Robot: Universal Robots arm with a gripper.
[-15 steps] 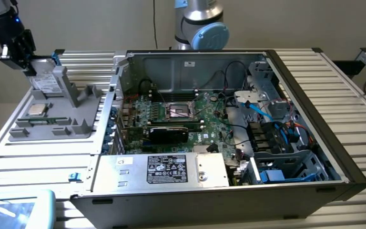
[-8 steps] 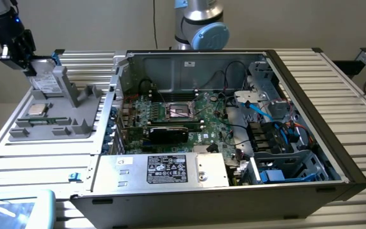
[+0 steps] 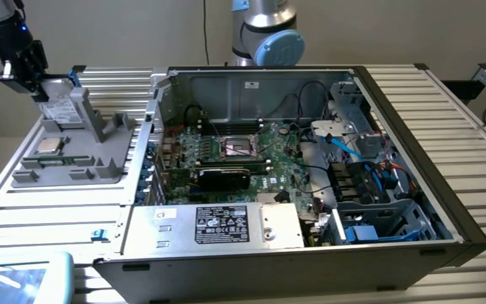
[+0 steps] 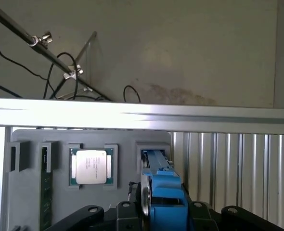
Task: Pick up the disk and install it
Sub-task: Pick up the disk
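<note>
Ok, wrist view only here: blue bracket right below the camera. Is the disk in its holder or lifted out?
Observer: In it; the disk stands upright in the grey holder, the gripper at its top end.
Operator: Where's the computer?
Observer: The open case lies beside the holder, toward the exterior view's right.
Operator: And inside it?
Observer: A drive cage with blue parts sits in its near corner, on the exterior view's right.
</note>
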